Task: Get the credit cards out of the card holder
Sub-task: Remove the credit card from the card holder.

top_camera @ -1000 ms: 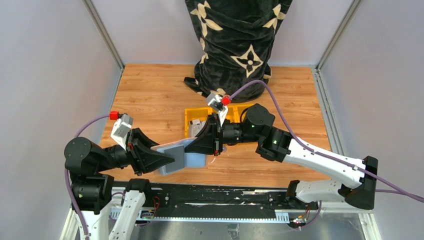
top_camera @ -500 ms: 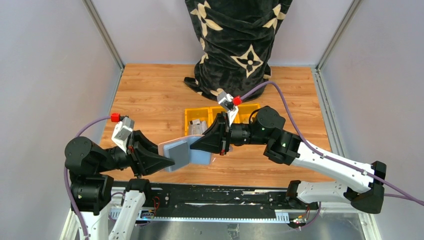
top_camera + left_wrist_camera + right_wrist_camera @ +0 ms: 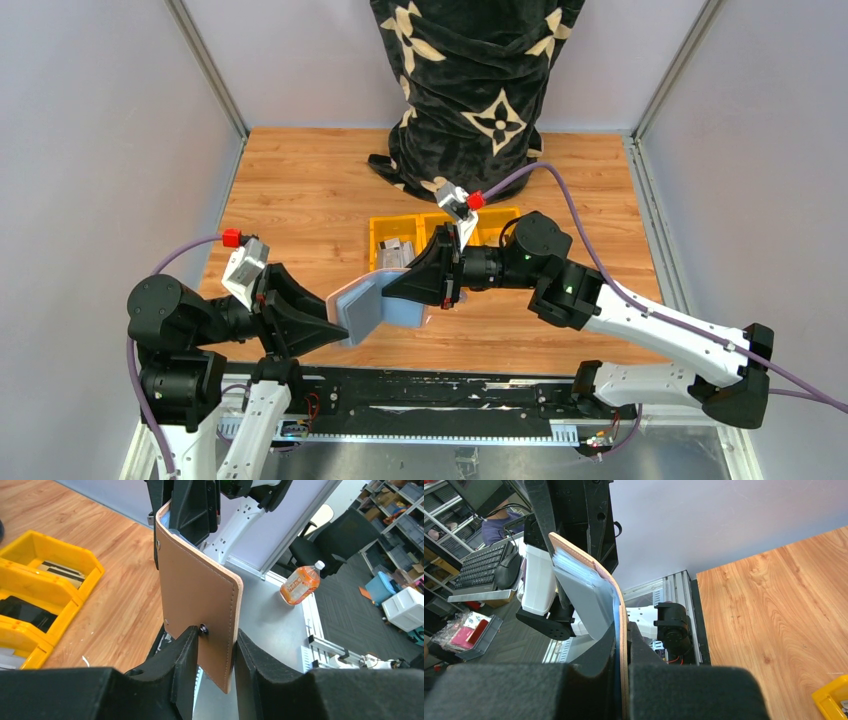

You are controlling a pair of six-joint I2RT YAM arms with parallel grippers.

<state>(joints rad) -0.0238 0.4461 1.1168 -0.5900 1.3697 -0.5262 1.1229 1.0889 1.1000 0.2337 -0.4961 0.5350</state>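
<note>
Above the near edge of the wooden worktop (image 3: pixel 300 190), clear of its surface, the card holder (image 3: pixel 200 585) hangs between the two arms, standing on edge; its tan outer face with a small snap stud faces the left wrist camera; silvery, blue-grey credit cards (image 3: pixel 584 595) lie stacked against its inner face. The left end effector (image 3: pixel 216 636) has a finger on either side of the holder's near end, the panel slanting across the gap; whether those fingers press it cannot be told. The right end effector (image 3: pixel 624 630) is pressed together on the far end, the holder's tan edge and a blue card edge running down between its fingers. Behind them a yellow tray (image 3: pixel 378 228) sits on the worktop, and further back a black patterned cloth (image 3: pixel 470 90).
</note>
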